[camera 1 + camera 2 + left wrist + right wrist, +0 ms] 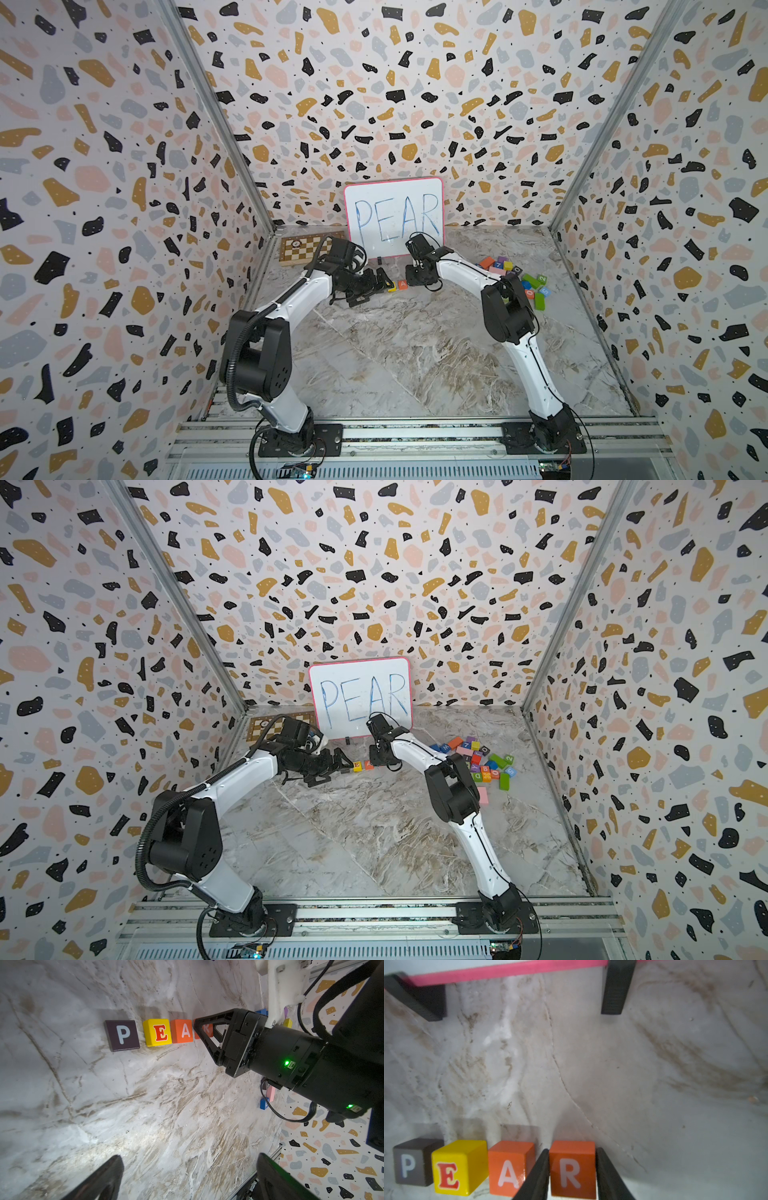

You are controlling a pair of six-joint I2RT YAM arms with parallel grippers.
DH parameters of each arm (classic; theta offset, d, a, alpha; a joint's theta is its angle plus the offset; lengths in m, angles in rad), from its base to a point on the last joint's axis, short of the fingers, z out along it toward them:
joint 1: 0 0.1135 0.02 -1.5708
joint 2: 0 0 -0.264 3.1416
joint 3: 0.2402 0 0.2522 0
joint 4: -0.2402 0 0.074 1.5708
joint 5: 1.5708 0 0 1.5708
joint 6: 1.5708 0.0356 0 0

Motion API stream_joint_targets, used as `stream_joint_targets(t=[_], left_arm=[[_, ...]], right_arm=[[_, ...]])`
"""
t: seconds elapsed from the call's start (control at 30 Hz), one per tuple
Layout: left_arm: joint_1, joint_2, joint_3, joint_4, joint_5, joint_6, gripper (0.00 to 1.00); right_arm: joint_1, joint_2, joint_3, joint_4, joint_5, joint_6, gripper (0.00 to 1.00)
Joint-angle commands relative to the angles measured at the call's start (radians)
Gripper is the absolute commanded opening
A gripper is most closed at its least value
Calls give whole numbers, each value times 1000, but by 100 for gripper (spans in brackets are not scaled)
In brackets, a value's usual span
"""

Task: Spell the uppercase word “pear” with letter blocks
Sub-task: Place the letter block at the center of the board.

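4 letter blocks [508, 1167], 1 row; right gripper [572, 1150] jaws pinch R block [572, 1174].

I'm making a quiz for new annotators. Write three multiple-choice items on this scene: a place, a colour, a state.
1. Which block stands between the P block and the A block?
A) a blue block
B) the E block
C) a green block

2. What colour is the frame of the whiteboard?
A) pink
B) green
C) black

3. The right gripper is:
A) wide open, empty
B) shut on the R block
C) shut on the P block

Answers:
1 B: the yellow E stands between them in the row.
2 A: a pink edge runs round the board.
3 B: it clamps both sides of the R.
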Motion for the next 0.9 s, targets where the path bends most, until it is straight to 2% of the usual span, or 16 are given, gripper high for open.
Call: stream_joint_targets(t=[0.0, 0.67, 0.87], left_arm=[[7, -25, -12, 16, 19, -8, 99], [10, -35, -18, 18, 22, -9, 99], [9, -36, -21, 21, 23, -10, 99]], right_arm=[[-2, 8, 31, -15, -4, 14, 38], [-4, 8, 31, -10, -6, 27, 38], [-6, 6, 35, -9, -4, 29, 41]])
